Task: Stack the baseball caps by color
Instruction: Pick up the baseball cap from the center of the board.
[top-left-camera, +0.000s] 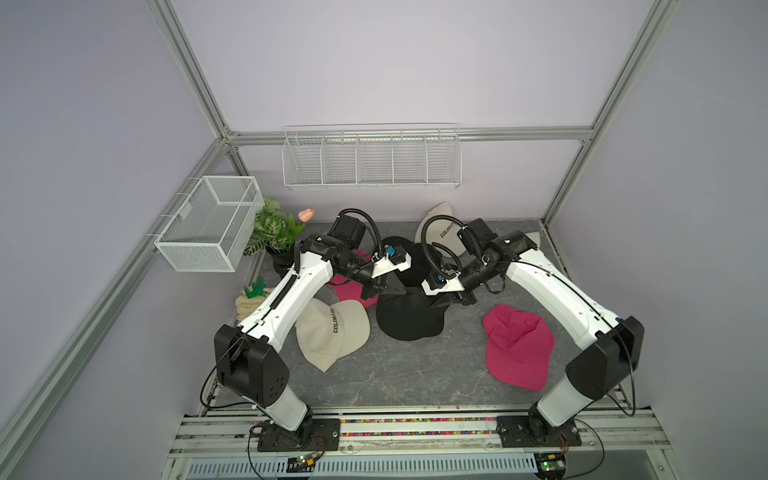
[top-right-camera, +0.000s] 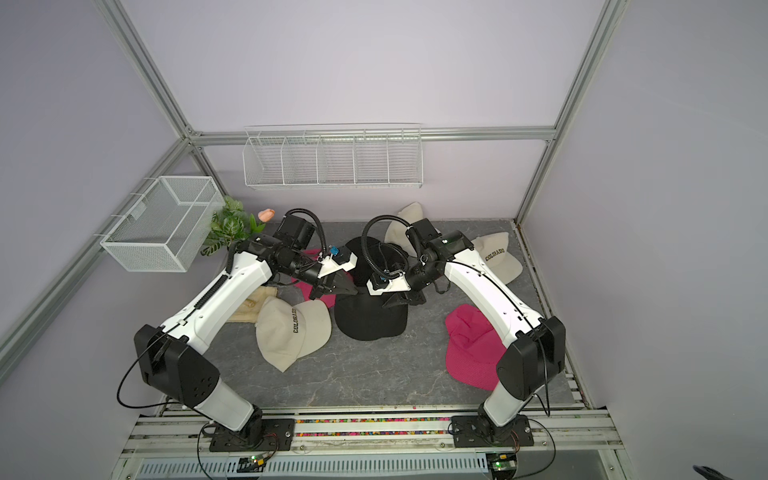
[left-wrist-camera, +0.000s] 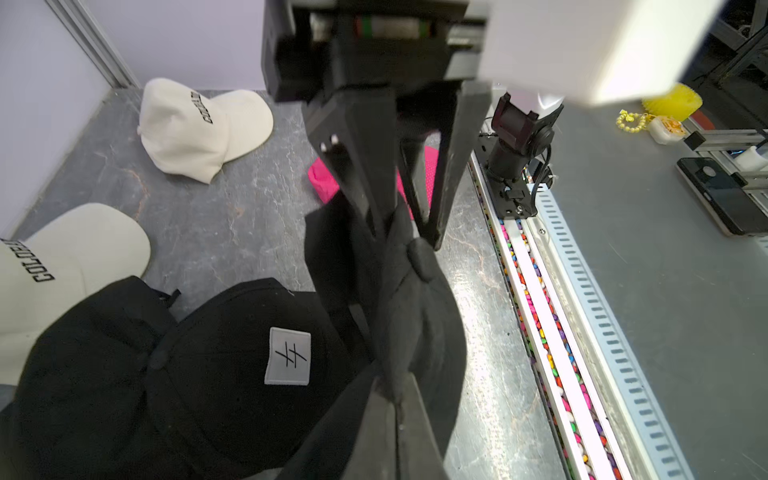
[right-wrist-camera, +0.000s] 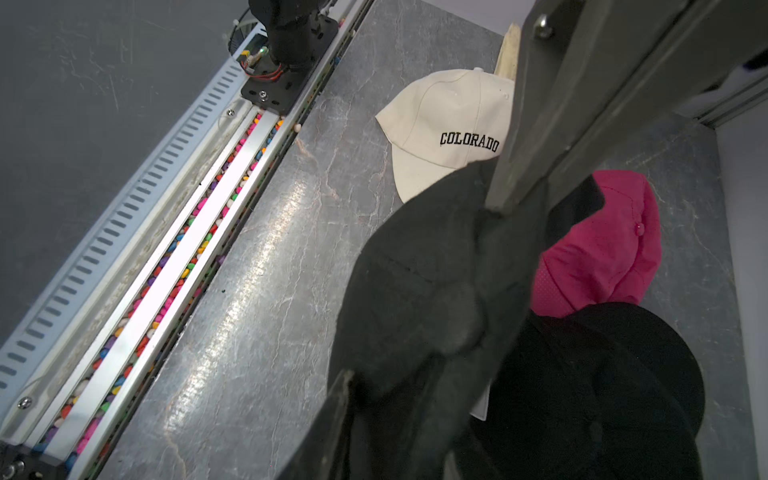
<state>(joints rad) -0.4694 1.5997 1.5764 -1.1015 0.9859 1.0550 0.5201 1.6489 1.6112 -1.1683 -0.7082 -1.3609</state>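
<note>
A black cap (top-left-camera: 409, 318) hangs low over the mat's middle between both arms. My left gripper (top-left-camera: 402, 291) (left-wrist-camera: 397, 399) is shut on its fabric. My right gripper (top-left-camera: 434, 305) (right-wrist-camera: 395, 415) has its fingers (left-wrist-camera: 451, 174) apart around the crown by the top button. Behind lie two more black caps (top-left-camera: 401, 257), one with a grey patch (left-wrist-camera: 288, 356). Cream COLORADO caps lie front left (top-left-camera: 332, 332), at the back (top-left-camera: 444, 232) and back right (top-right-camera: 498, 257). One pink cap (top-left-camera: 517, 345) lies right. Another pink cap (top-left-camera: 351, 291) is partly under my left arm.
A potted plant (top-left-camera: 274, 232) and a folded cream towel with a green toy (top-left-camera: 249, 299) sit at the left edge. A wire basket (top-left-camera: 208, 224) hangs on the left wall and a wire shelf (top-left-camera: 370, 158) on the back wall. A bead-filled rail (top-left-camera: 415, 424) borders the front.
</note>
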